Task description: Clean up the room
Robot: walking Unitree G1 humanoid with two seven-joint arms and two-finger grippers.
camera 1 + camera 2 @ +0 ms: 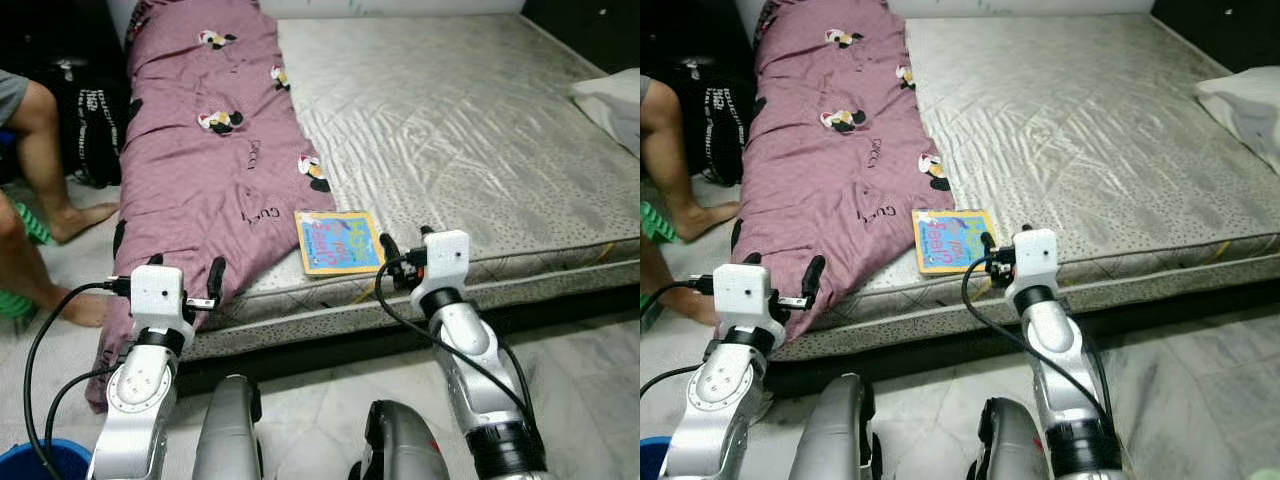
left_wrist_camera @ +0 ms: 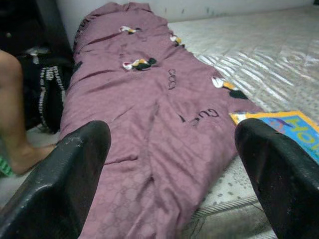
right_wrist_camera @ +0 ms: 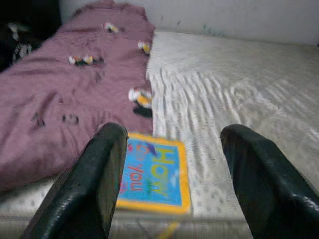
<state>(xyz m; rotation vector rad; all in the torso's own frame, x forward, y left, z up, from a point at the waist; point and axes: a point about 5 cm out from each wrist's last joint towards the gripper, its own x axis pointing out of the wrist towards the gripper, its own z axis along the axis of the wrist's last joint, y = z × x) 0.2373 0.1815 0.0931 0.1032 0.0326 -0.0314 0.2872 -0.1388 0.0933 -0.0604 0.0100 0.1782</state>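
Lying flat, book [image 1: 338, 242] at mattress [image 1: 470, 120] edge, right end effector [image 3: 172, 179] spread before it

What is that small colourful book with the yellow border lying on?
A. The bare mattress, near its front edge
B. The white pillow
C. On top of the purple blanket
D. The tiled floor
A: the small colourful book with the yellow border lies flat on the bare grey mattress near its front edge, right beside the purple blanket, with the right gripper open just in front of it.
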